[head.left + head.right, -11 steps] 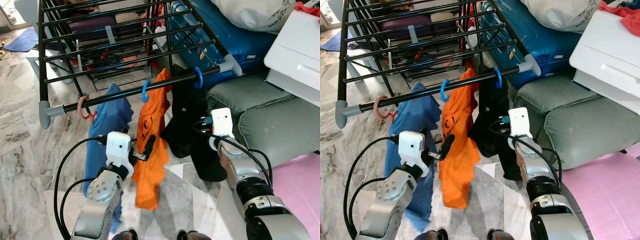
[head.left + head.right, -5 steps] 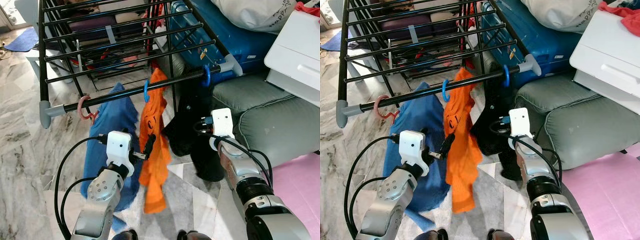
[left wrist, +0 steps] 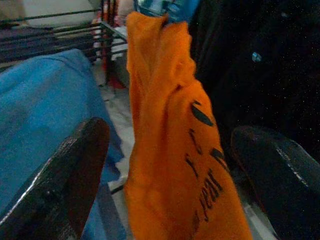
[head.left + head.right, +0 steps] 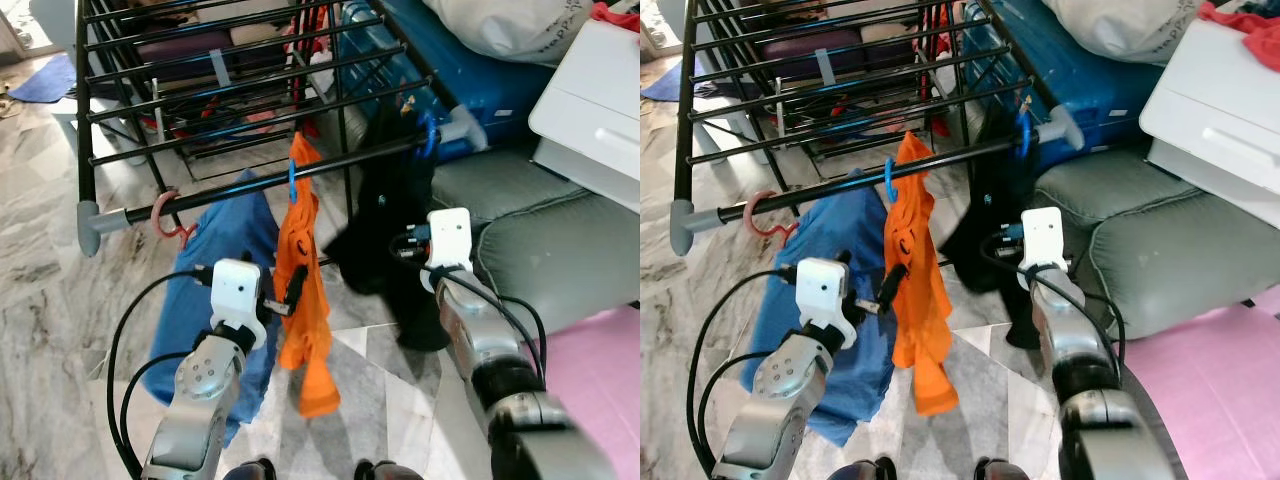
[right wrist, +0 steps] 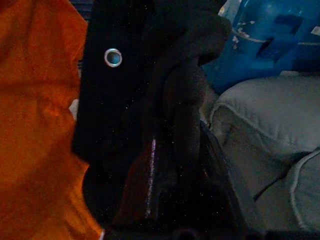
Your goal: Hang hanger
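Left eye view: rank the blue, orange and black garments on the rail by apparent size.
1. Blue towel-like cloth: largest, though the left arm hides part of it.
2. Black garment.
3. Orange shirt with dark lettering, twisted narrow.

Black and orange look close, and the right arm covers some black, so that order is unsure.

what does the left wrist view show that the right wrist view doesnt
Left wrist view: the blue garment, drying rack bars, black lettering on the orange shirt, and the left pincer open around it.

Right wrist view: a metal eyelet on the black garment, the grey cushion, and the right pincer shut on the black fabric.

Both: orange shirt beside the black garment, and the blue suitcase.
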Controlling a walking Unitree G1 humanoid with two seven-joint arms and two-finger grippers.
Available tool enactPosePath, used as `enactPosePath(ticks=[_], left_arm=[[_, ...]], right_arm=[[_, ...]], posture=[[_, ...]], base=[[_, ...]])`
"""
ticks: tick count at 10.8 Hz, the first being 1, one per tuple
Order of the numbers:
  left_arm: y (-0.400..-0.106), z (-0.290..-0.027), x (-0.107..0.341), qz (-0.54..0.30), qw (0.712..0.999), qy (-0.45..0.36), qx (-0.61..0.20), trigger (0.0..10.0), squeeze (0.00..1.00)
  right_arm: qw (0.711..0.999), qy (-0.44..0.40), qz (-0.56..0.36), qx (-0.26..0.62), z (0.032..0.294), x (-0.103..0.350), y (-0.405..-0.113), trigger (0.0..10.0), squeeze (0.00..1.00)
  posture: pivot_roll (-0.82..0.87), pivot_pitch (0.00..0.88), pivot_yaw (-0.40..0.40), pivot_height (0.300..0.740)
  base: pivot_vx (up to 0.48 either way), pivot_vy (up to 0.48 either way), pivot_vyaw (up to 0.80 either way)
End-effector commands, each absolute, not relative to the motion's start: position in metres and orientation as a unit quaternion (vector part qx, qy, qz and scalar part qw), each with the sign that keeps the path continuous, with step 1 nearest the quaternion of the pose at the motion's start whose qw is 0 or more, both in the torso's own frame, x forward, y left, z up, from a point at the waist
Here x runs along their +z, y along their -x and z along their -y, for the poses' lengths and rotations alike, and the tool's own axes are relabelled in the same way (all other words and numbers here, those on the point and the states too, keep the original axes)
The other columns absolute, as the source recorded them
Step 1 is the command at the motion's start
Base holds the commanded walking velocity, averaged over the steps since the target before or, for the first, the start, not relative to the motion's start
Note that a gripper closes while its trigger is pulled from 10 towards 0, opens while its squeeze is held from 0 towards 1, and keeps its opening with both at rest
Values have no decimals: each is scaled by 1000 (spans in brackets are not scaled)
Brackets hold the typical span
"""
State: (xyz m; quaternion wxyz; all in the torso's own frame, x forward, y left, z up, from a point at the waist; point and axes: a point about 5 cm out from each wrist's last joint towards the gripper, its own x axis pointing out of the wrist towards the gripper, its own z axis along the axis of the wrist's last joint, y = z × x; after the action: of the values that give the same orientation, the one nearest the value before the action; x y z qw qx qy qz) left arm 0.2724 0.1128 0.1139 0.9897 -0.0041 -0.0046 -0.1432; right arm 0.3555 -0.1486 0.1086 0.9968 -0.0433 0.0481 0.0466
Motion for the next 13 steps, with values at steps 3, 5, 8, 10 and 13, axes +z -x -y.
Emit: enactPosePath(ticks=[3, 5, 8, 10, 13], left_arm=[[-274, -118, 109, -3, 993, -13, -115, 10000, 0], [-276, -118, 108, -2, 994, -14, -110, 10000, 0], [-277, -116, 107, -5, 994, -16, -111, 10000, 0], [-277, -115, 106, -7, 994, -16, -109, 10000, 0], [-278, -114, 106, -10, 994, -17, -111, 10000, 0]], right_arm=[[998, 42, 6, 38, 147, 115, -331, 10000, 0], [999, 41, -13, 21, 158, 105, -310, 10000, 0], [998, 36, -46, 31, 160, 93, -285, 10000, 0], [997, 33, -61, 30, 160, 91, -277, 10000, 0], [997, 33, -66, 31, 159, 95, -279, 10000, 0]], posture=[[-62, 139, 37, 740], [-72, 139, 35, 740], [-84, 142, 36, 740], [-87, 145, 36, 740], [-86, 144, 32, 740]], base=[[0, 0, 0], [0, 0, 0], [0, 0, 0], [0, 0, 0], [-174, 0, 0]])
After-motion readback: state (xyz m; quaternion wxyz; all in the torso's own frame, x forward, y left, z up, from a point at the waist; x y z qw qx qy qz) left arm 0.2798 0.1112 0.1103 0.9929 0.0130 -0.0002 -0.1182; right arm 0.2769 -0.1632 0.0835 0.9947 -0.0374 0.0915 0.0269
